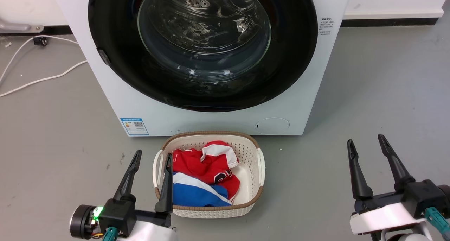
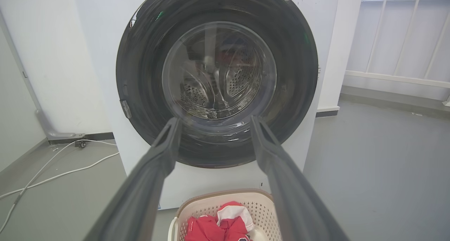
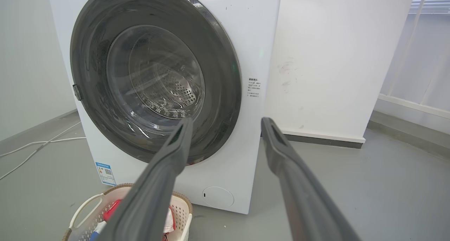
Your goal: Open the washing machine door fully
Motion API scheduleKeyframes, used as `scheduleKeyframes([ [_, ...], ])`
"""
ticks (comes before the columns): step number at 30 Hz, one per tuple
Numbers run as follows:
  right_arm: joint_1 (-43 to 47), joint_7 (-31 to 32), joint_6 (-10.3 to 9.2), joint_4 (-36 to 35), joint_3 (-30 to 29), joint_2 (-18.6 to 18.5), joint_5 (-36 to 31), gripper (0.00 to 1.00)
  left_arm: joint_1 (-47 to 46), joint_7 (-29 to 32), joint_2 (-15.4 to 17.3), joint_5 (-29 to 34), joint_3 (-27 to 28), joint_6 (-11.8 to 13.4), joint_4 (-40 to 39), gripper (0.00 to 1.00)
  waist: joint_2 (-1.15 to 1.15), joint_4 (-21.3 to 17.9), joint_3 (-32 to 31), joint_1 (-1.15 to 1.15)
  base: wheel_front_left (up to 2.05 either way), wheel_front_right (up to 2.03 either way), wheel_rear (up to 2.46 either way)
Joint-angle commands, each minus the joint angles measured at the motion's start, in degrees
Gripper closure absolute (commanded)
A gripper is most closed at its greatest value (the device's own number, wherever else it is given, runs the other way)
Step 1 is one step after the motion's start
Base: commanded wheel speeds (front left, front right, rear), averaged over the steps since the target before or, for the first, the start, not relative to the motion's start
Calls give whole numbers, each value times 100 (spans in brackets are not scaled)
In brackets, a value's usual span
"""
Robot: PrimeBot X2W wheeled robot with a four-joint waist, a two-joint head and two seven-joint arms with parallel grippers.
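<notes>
Door [image 1: 203,40] shut, flush on the washer [image 1: 211,123] front, at 12 o'clock in the head view. Laundry basket [image 1: 211,133] on the floor just before the washer, at 6 o'clock. Left gripper [image 1: 154,153] at 7 o'clock, right gripper [image 1: 365,138] at 4 o'clock. Both have fingers spread, holding nothing, well clear of the door.

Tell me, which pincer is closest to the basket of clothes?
The left pincer: in the head view it overlaps the basket at its rim, while the right pincer sits far off over bare grey floor.
</notes>
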Motion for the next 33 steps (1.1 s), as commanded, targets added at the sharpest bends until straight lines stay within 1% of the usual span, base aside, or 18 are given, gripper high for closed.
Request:
scheduleKeyframes([
  [1, -39, -14, -2, 11, 15, -5, 42, 0, 11, -16, -10, -33, 3, 2, -20, 0, 0, 8, 2, 0, 0, 0, 0],
  [7, -68, -14, -2, 3, 44, -5, 75, 0, 15, -16, -10, -64, -13, 15, -19, 0, 0, 31, 40, 0, 0, 0, 0],
  [8, -72, -14, -2, 18, 70, -5, 89, 42, 10, -16, -11, -69, -15, 19, -24, 0, 0, 34, 65, 0, 0, 0, 0],
  [9, -87, -14, -2, 32, 93, -5, 75, 100, -7, -16, -11, -76, -22, 18, -21, 0, 0, 37, 79, 0, 0, 0, 0],
  [14, -215, -14, -2, 81, -104, -3, 379, 100, -110, -16, -10, -84, -58, 32, -42, 0, 0, 52, 209, 0, 0, 0, 0],
  [19, -519, -13, -2, 265, -396, -3, 915, 100, -219, -16, -10, -115, -74, -2, -16, 0, 0, 77, 424, 0, 0, 0, 0],
  [22, -828, -14, -3, 498, -554, -5, 1334, 100, -295, -16, -10, -104, -88, -36, -5, 0, 0, 91, 588, 0, 0, 0, 0],
  [25, -1296, 8, -2, 877, -687, -4, 1956, 100, -393, -16, -10, -56, -112, -78, 0, 0, 0, 111, 725, 0, 0, 0, 0],
  [27, -1696, 218, -2, 1052, -771, -137, 2427, 100, -459, -16, -9, -39, -123, -86, -4, 0, 0, 133, 816, 0, 0, 0, 0],
  [29, -2085, 548, -2, 1180, -847, -345, 2886, 100, -533, -16, -9, -41, -120, -99, -24, 0, 0, 156, 916, 0, 0, 0, 0],
  [33, -2999, 1415, -2, 1475, -1017, -764, 3717, 100, -654, -16, -9, -11, -141, -144, -68, 0, 0, 206, 1110, 0, 0, 0, 0],
])
